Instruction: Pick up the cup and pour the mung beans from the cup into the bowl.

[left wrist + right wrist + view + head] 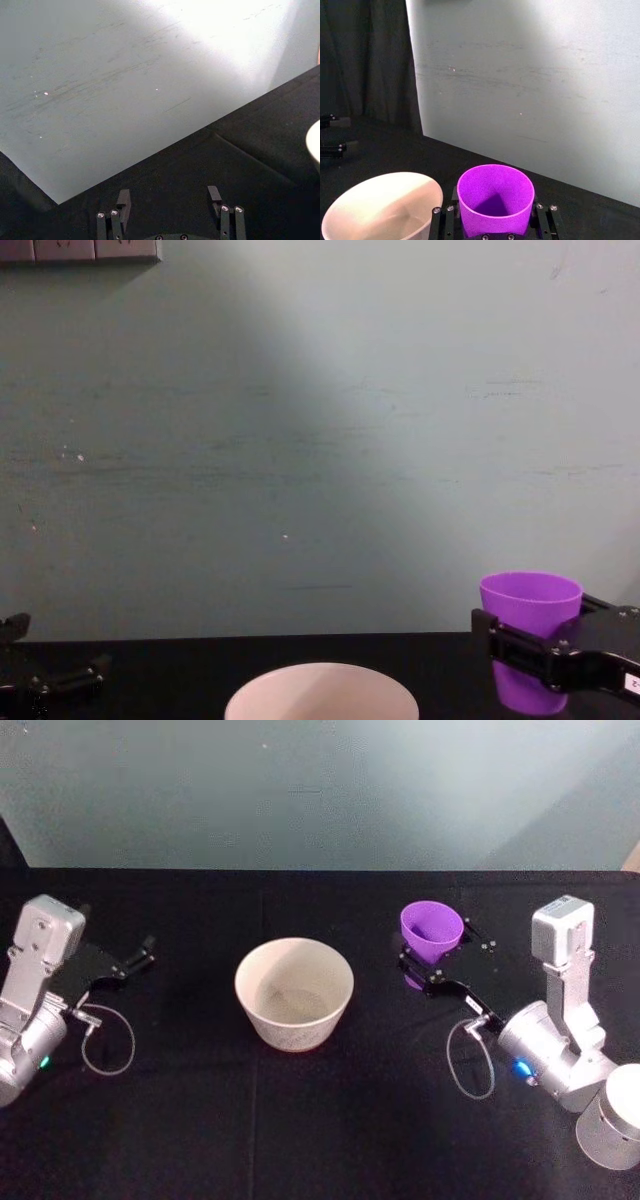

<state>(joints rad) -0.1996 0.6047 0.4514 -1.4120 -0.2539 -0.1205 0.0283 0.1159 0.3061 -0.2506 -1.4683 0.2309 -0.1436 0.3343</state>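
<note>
2 grippers reach over the black table (300,1120), 1 from each side. The right gripper (440,948) clasps the purple cup (432,925), with 1 black finger pressed against each side of its wall about halfway up. The right wrist view shows the same grasp from behind: the cup (495,197) sits between the 2 fingers (442,220) with its mouth open upward. From the chest, the cup (530,605) stands upright in the right gripper (545,650), its rim level. Its base hangs clear above the table.

The bowl (294,992) stands at the middle of the table, to the left of the cup and near it but not touching. In the right wrist view its rim (380,200) lies just beside the cup.

The left gripper (140,958) rests well apart from the bowl on the table's left side. Its fingers are spread and hold nothing, as the left wrist view shows (168,200). It points toward the pale wall (125,75), with a sliver of the bowl's rim (316,145) at the edge.
</note>
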